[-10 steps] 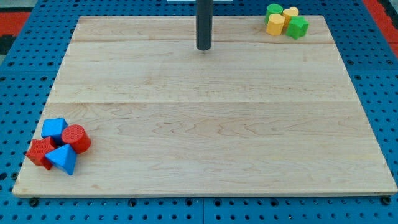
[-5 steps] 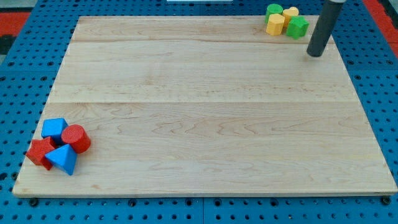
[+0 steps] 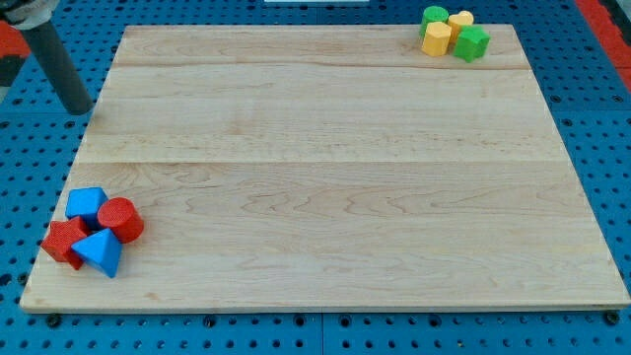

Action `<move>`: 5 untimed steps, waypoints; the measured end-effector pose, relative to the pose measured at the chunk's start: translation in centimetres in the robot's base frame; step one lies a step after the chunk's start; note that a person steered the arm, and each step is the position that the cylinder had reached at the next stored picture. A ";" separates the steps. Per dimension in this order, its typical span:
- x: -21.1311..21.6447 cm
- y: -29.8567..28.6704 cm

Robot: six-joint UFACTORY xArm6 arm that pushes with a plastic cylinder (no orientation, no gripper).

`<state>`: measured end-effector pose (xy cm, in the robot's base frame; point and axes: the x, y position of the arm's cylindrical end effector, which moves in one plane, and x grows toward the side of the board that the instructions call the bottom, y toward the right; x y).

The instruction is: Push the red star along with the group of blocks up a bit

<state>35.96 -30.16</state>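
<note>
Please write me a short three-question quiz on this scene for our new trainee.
1. True or false: my tip is touching the red star.
2. Which block lies nearest the view's bottom in the left group? A. red cylinder B. blue block C. blue cube
3. Fill in: the yellow and green blocks sit at the board's top ____ corner in the view.

Key: 1. False; the tip is off the board's left edge, well above that group. 2. B. 3. Right; two yellow and two green cluster there.
</note>
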 end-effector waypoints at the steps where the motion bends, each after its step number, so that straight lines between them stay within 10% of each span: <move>1: 0.3 -0.2; 5: 14.5 -0.3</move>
<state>50.41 -30.41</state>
